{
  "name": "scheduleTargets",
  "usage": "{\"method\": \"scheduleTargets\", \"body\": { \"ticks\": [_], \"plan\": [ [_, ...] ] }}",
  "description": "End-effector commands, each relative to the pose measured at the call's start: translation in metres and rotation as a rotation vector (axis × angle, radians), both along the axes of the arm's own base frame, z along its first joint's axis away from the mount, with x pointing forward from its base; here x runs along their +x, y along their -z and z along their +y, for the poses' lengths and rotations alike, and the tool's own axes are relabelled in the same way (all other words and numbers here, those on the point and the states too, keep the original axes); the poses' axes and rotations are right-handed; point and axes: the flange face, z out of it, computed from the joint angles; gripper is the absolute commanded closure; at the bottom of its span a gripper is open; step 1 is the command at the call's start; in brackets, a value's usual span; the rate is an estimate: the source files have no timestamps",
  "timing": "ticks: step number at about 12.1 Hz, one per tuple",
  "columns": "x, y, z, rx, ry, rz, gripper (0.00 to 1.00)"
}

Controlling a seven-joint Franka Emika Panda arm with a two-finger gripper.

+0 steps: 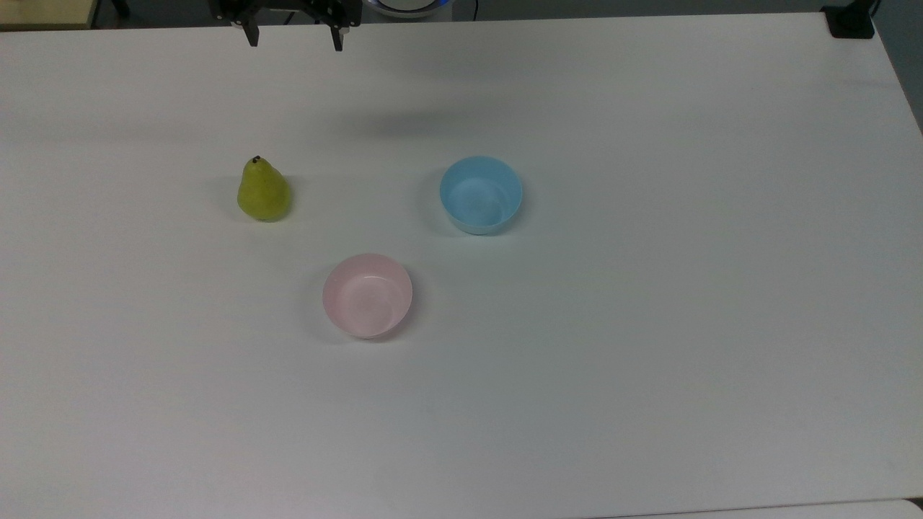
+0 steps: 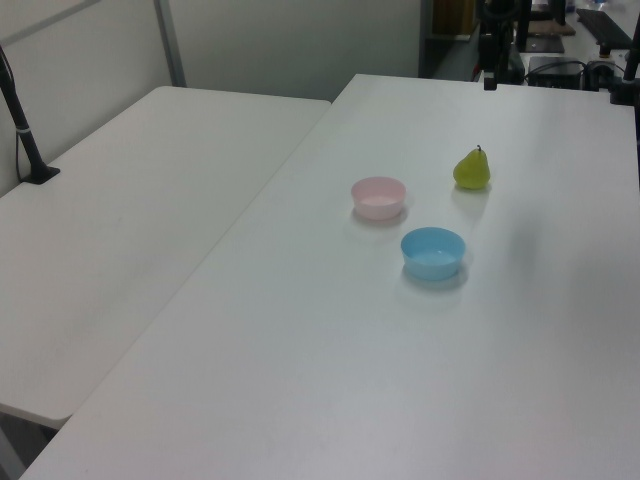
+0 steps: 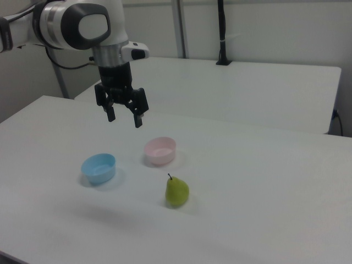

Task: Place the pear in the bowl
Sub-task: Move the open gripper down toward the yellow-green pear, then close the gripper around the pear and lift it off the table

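Right view: the white table (image 3: 258, 181) is seen carrying everything, with the tool (image 3: 124, 116) raised high above it, its fingers spread apart and empty. The pink bowl (image 3: 160, 150) is set near a blue bowl (image 3: 99, 168). The pear (image 3: 177, 190) is stood upright, apart from both; yellow-green, narrow-topped, dark-stemmed. It is judged light, rigid and smooth, best gripped across the wide lower body.

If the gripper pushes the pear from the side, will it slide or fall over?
The pear stands upright on a rounded base with a narrow top, so it would probably tip and then roll. Its skin looks smooth, so the open gripper may slip unless it closes on the wide lower part.
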Motion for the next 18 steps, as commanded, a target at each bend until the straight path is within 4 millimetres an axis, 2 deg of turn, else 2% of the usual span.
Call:
{"method": "scheduleTargets", "body": {
  "ticks": [1, 4, 5, 7, 9, 12, 14, 18],
  "plan": [
    [-0.004, -0.006, 0.000, -0.002, 0.011, 0.014, 0.00],
    [-0.001, -0.014, -0.012, -0.002, 0.032, -0.009, 0.00],
    [0.007, -0.013, -0.015, -0.008, 0.038, -0.012, 0.00],
    [0.028, 0.010, -0.029, -0.029, 0.062, -0.025, 0.00],
    [0.047, 0.042, -0.054, -0.059, 0.099, -0.039, 0.00],
    [0.067, 0.109, -0.082, -0.105, 0.063, 0.000, 0.00],
    [0.066, 0.156, -0.085, -0.135, 0.011, 0.052, 0.00],
    [0.070, 0.232, -0.065, -0.185, -0.058, 0.122, 0.00]
  ]
}}
